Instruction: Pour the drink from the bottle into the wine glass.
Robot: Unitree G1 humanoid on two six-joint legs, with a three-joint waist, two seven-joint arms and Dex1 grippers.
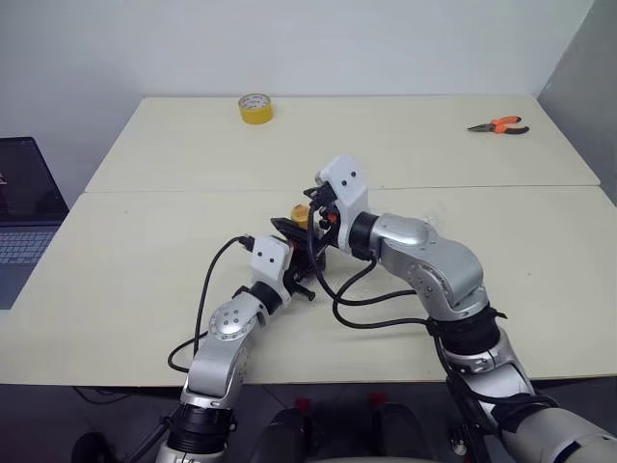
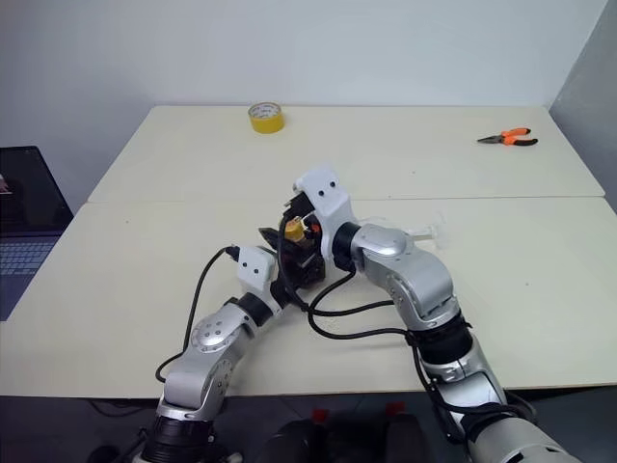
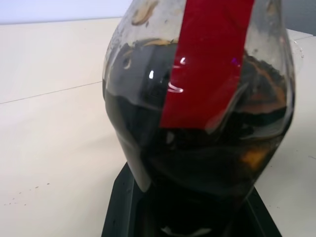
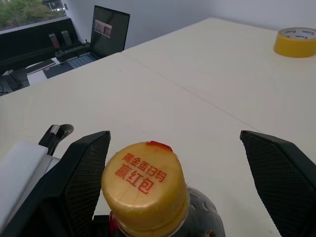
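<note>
Sitting between the right gripper (image 4: 175,163)'s spread jaws, the bottle (image 4: 148,190)'s yellow cap

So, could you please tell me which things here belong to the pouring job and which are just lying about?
Job:
- bottle, held in left tool
- drink
- cap, between open right tool fingers
- glass

Lying about:
- tape roll
- pliers
- laptop
</note>
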